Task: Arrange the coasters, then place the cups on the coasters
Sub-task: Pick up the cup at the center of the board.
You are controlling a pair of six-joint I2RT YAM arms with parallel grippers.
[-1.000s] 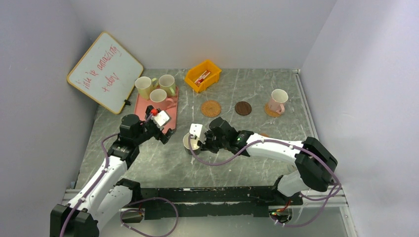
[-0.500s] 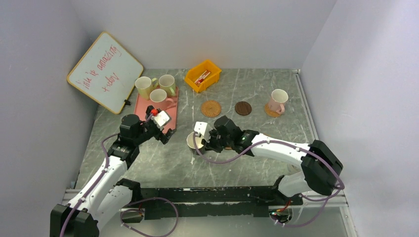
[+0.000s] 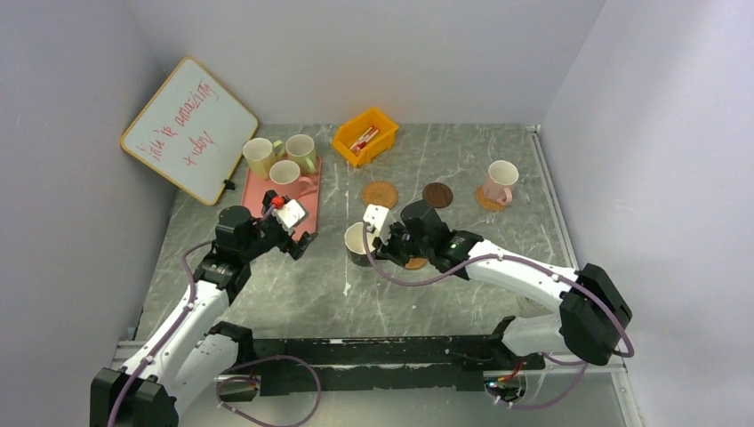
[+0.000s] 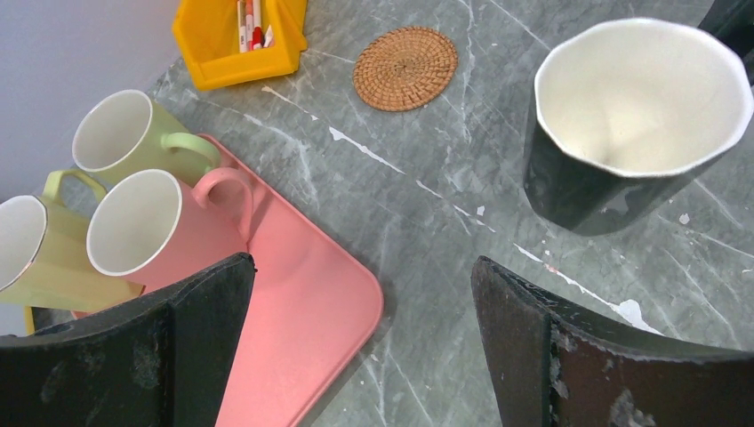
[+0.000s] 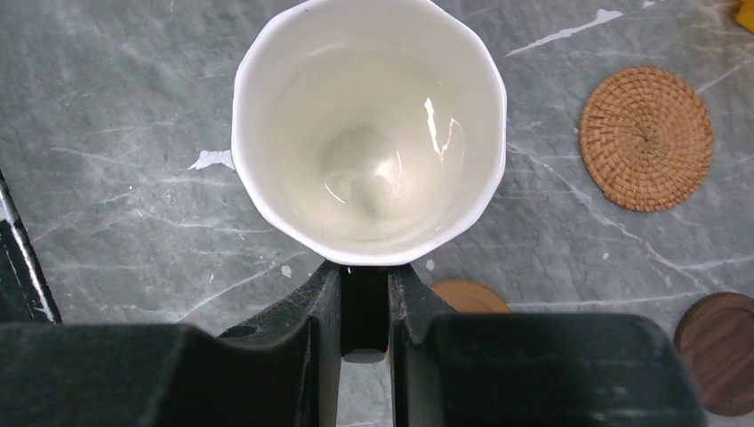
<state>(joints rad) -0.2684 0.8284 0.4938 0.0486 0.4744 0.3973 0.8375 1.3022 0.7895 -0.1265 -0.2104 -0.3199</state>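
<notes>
My right gripper (image 5: 365, 311) is shut on the handle of the black cup (image 5: 369, 133), whose white inside faces up. In the top view the black cup (image 3: 357, 242) is left of the right gripper (image 3: 378, 245), near the table's middle. An orange-brown coaster (image 5: 467, 296) lies just beside the fingers, partly hidden under the arm (image 3: 415, 262). The woven coaster (image 3: 380, 194) and dark brown coaster (image 3: 437, 195) lie farther back. A pink cup (image 3: 500, 182) stands on another orange coaster (image 3: 487, 203). My left gripper (image 4: 364, 338) is open and holds nothing, over the pink tray's corner.
The pink tray (image 3: 253, 191) at the left carries two green cups (image 3: 259, 157) (image 3: 300, 152) and a pink cup (image 3: 286, 175). A yellow bin (image 3: 364, 136) with pens sits at the back. A whiteboard (image 3: 188, 129) leans on the left wall.
The right arm has carried the black cup to the right and farther back, toward the coasters. The left arm has not moved.
</notes>
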